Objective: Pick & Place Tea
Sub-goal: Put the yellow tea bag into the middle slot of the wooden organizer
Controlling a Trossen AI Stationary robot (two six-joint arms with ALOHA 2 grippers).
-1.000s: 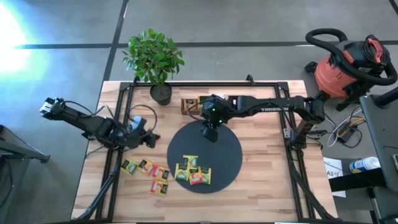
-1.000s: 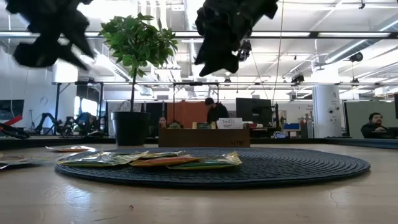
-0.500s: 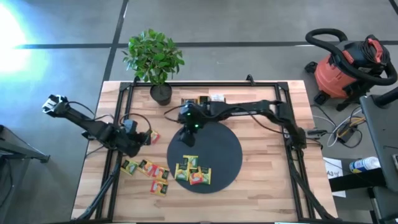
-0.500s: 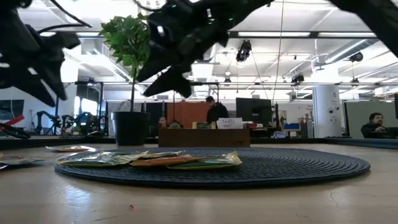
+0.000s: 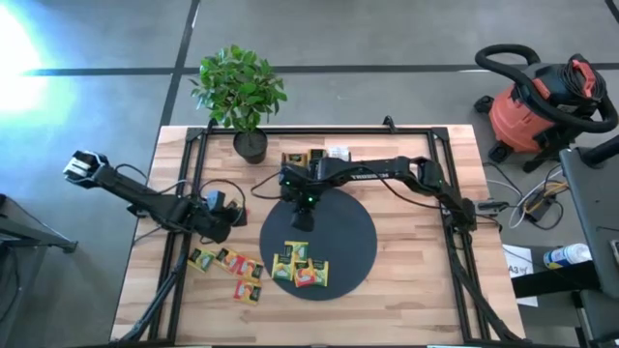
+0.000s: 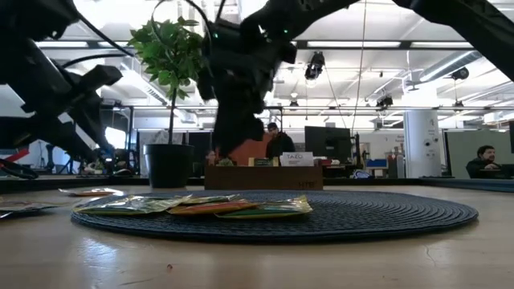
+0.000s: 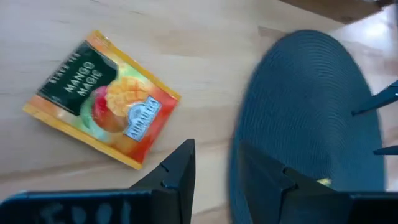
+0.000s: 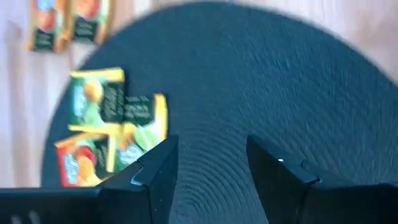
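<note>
Since a second ago the right gripper [image 5: 302,220] has sunk lower over the black disc [image 5: 348,253], fingers apart and empty. Left gripper [image 5: 229,215], seemingly slightly parted, hovers near the mango sachet [image 7: 102,106]; a shallow descent could skid it away.

Robotics lab, open hall, strip lights [image 6: 377,44], monitors [image 6: 327,142], shop vacuum [image 5: 540,104], concrete floor [image 5: 387,34]

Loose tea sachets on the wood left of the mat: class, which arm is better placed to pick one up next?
Probably left. The left hand hovers open beside the loose sachets; a mango sachet lies just ahead. The right hand is open over the black mat.
</note>
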